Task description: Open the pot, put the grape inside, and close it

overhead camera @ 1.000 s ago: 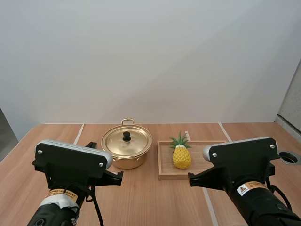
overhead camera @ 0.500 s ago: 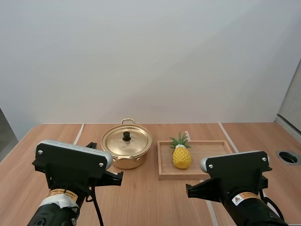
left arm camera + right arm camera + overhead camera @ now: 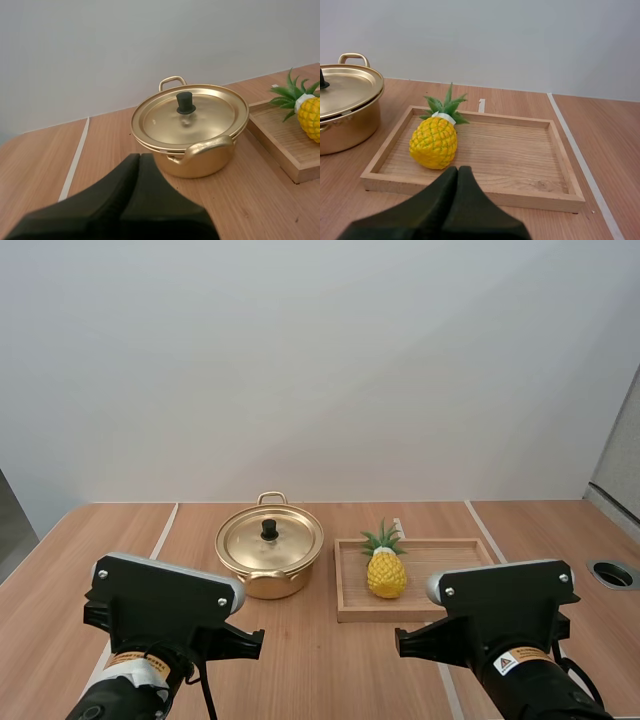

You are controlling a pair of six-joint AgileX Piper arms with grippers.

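Observation:
A gold pot [image 3: 269, 558] stands at the table's middle with its lid [image 3: 270, 540] on, black knob [image 3: 269, 529] up. To its right a yellow pineapple [image 3: 386, 571] with green leaves lies in a wooden tray [image 3: 450, 562]. In the left wrist view my left gripper [image 3: 139, 159] is shut on nothing, a short way in front of the pot [image 3: 192, 135]. My right gripper [image 3: 457, 170] is also shut on nothing, just before the tray's near rim [image 3: 470, 192], with the pineapple [image 3: 434, 142] right behind it.
Pale seam lines [image 3: 166, 524] run across the wooden table. A round hole [image 3: 613, 574] sits in the tabletop at the far right. Bare wood lies in front of the pot and tray.
My right arm dropped lower and slightly left, then held still. My left arm has just sunk a little lower. Pot, lid and pineapple have not moved.

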